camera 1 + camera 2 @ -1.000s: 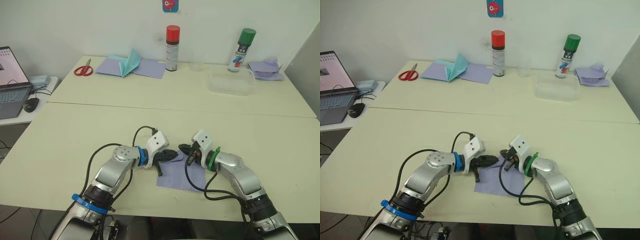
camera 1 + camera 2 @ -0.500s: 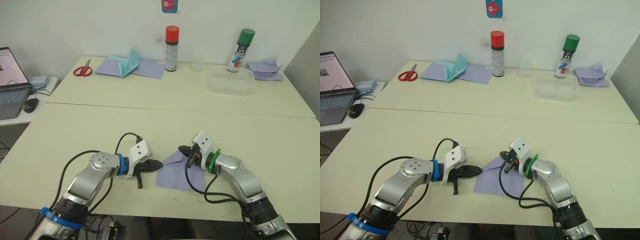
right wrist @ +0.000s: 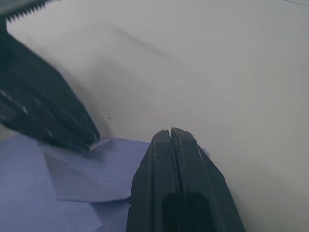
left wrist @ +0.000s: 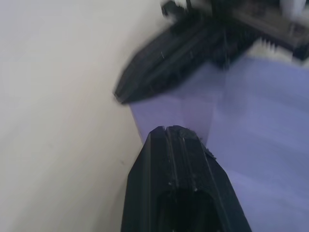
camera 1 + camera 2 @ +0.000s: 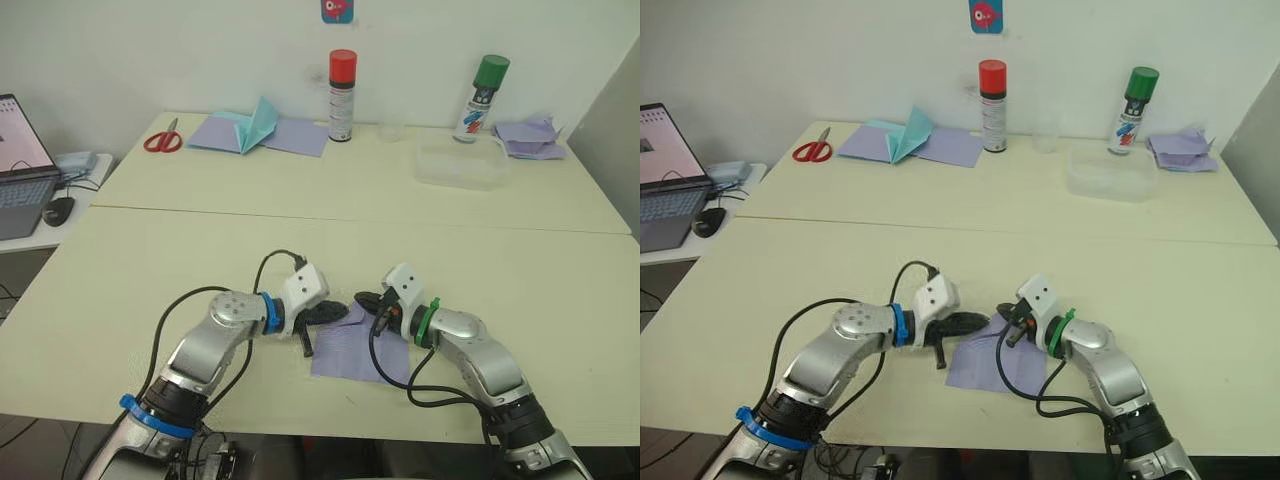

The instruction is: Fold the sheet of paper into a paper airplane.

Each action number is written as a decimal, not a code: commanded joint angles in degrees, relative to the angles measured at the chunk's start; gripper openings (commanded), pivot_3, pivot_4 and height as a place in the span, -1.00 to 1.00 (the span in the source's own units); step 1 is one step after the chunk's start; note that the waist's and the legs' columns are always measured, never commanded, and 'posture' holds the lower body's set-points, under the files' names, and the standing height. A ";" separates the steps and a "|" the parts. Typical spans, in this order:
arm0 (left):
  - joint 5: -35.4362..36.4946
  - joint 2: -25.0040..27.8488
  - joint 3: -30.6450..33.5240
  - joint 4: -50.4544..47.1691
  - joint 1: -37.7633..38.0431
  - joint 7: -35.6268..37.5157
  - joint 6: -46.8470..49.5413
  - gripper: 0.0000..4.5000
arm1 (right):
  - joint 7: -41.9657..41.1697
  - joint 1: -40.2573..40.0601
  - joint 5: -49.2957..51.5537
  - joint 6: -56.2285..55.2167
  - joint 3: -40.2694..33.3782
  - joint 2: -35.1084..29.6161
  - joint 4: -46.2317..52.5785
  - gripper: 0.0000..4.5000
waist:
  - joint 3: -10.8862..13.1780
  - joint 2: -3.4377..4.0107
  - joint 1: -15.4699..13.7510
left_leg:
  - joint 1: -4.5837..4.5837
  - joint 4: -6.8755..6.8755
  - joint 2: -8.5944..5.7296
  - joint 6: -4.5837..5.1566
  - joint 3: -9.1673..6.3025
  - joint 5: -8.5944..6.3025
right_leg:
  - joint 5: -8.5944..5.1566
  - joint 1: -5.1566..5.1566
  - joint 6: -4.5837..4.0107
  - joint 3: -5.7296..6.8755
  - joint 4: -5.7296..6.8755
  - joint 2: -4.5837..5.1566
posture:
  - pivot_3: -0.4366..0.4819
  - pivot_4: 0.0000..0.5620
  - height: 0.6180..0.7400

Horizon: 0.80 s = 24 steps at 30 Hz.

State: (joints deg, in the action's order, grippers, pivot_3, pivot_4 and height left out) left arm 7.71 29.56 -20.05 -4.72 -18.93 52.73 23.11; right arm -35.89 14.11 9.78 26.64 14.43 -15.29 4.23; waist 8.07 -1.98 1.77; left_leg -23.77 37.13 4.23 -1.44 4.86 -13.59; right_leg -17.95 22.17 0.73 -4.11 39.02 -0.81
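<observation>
The left end effector [image 5: 335, 310] has its two black fingers pressed together, with the tip on the far left corner of the sheet of paper [image 5: 362, 349]. The right end effector [image 5: 366, 299] also has its fingers pressed together, and its tip sits at the same far corner, almost touching the left one. That corner of the purple sheet is folded over a little. The sheet lies flat on the desk [image 5: 150, 270], near the front edge. Far behind the sheet stand a red-capped spray can [image 5: 342, 82] and a green-capped spray can [image 5: 483, 86]. Red scissors [image 5: 160, 138] lie far back to the left of the sheet.
</observation>
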 commanded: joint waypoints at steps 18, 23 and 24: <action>-5.30 1.65 -1.68 5.97 1.48 0.37 -6.31 -0.99 | 5.93 0.96 -2.05 5.23 -3.22 -0.49 -0.72 -1.00 | -0.03 0.00 0.04 | 0.38 0.00 -0.20 0.04 0.01 0.03 | -0.02 -0.35 0.03 0.03 0.02 0.13 | -0.05 -0.47 1.00; -5.30 1.38 -1.75 6.18 1.35 0.29 -6.10 -0.99 | 5.78 0.76 -2.22 4.96 -4.37 -2.16 -0.04 -1.00 | -0.03 0.00 -0.02 | 0.42 -0.03 -0.29 0.05 0.00 0.03 | -0.01 -0.42 0.02 0.02 0.00 0.21 | -0.05 -0.47 1.00; -5.36 1.34 -1.82 6.27 1.28 0.30 -6.11 -0.99 | 5.51 0.64 -2.11 4.81 -4.33 -2.39 0.23 -1.00 | -0.03 0.00 -0.02 | 0.42 -0.04 -0.29 0.05 -0.01 0.03 | -0.01 -0.42 0.02 0.01 0.00 0.21 | -0.05 -0.47 1.00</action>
State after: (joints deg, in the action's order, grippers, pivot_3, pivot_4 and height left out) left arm 4.61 30.04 -20.98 -1.32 -18.80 53.16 15.38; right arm -30.90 15.21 8.08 30.70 11.32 -16.66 4.51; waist 8.03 -1.98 1.75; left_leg -23.35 37.09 3.94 -1.39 4.84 -13.56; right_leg -17.96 21.75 0.76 -4.10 39.02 -0.61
